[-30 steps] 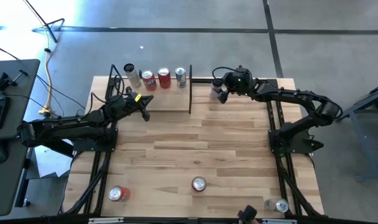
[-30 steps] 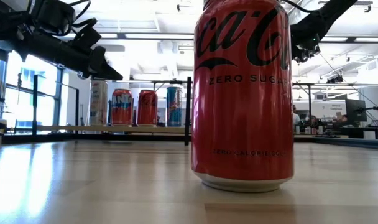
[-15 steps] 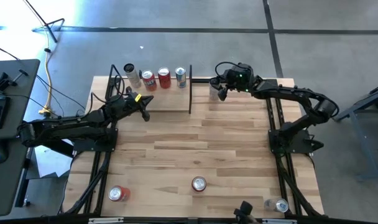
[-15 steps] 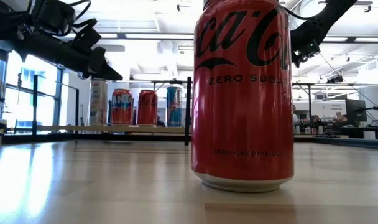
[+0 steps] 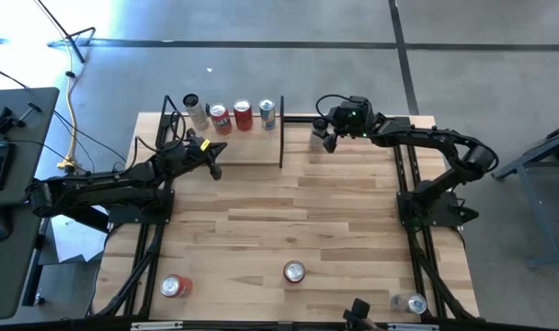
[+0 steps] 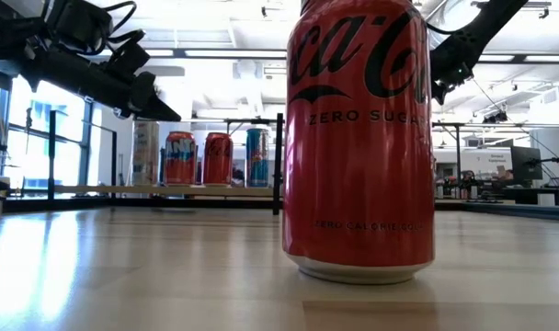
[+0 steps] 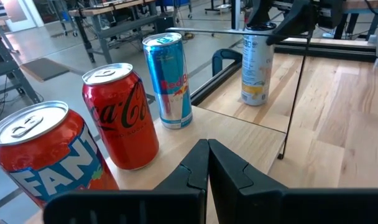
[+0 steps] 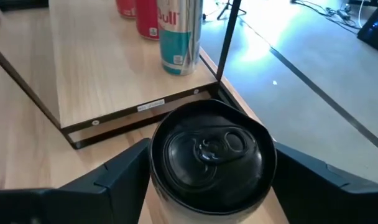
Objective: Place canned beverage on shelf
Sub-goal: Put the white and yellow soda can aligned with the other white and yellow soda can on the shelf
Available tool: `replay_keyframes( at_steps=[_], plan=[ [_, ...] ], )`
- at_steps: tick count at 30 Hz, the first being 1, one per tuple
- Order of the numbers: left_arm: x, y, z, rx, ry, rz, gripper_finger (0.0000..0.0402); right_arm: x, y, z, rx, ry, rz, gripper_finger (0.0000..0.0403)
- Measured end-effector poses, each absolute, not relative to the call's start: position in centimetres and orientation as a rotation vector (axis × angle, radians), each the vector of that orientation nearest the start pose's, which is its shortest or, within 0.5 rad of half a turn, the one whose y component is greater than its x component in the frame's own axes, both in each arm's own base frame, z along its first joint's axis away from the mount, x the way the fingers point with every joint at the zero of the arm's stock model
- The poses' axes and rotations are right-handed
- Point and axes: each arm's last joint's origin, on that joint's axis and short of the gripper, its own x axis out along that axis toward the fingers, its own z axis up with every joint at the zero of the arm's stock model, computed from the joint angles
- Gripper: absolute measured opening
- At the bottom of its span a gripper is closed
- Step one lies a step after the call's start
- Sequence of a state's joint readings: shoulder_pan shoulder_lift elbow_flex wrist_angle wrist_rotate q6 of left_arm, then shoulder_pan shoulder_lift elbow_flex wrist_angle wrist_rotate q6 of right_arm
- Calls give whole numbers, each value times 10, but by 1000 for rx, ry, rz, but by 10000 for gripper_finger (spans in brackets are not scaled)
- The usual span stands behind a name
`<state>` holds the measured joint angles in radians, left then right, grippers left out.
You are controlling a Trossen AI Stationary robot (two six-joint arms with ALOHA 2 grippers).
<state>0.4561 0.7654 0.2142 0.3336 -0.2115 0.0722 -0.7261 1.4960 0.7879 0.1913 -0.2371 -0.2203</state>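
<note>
The shelf stands at the table's far edge, left of centre. Several cans stand on its board: a tall pale one, an orange Fanta, a red Coca-Cola and a blue Red Bull. A slim pale can stands upright on the tabletop just right of the shelf's black end frame. My right gripper is around its top, one finger on each side. My left gripper hovers shut over the board's near edge and holds nothing. My right gripper has a finger on each side of the pale can's upper wall, coming from the table's right and slanting down. Whether the fingers touch the wall I cannot tell. The can stands upright on the tabletop.
A red Coca-Cola Zero can stands near the front edge at centre and fills much of the low view. A red can stands at the front left and a silver one at the front right. The middle of the tabletop is bare wood.
My right gripper has turned a little about the pale can, which stands where it was.
</note>
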Motion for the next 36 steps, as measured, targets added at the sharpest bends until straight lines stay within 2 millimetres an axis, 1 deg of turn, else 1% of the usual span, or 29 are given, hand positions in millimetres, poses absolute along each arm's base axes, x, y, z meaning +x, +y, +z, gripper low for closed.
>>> replay_keyframes(
  at_steps=[2, 5, 11, 13, 15, 19, 22, 25, 28, 30, 32, 34, 36],
  plan=[
    [144, 77, 188, 42, 244, 657, 0, 235, -200, 206, 22, 513, -420, 273],
    [144, 77, 188, 42, 244, 657, 0, 235, -200, 206, 15, 515, -417, 244],
    [144, 77, 188, 42, 244, 657, 0, 238, -196, 207, 42, 504, -411, 242],
    [144, 78, 188, 42, 244, 657, 0, 240, -190, 210, 55, 500, -397, 242],
    [144, 78, 188, 42, 244, 657, 0, 242, -181, 217, 62, 483, -395, 242],
    [144, 77, 188, 43, 244, 656, 0, 244, -149, 239, 65, 471, -449, 242],
    [144, 77, 188, 43, 245, 655, 0, 243, -116, 255, 79, 466, -499, 242],
    [144, 77, 188, 43, 245, 654, 0, 243, -80, 268, 126, 427, -507, 242],
    [144, 77, 188, 47, 246, 651, 0, 249, -43, 269, 198, 403, -495, 242],
    [144, 77, 188, 52, 248, 650, 0, 258, -19, 265, 191, 396, -458, 242],
    [144, 77, 188, 52, 248, 650, 0, 268, 1, 260, 179, 364, -413, 242],
    [144, 77, 188, 51, 247, 648, 0, 281, 14, 258, 166, 335, -364, 242],
    [145, 77, 188, 49, 247, 641, 0, 297, 18, 258, 164, 320, -352, 242]
  ],
)
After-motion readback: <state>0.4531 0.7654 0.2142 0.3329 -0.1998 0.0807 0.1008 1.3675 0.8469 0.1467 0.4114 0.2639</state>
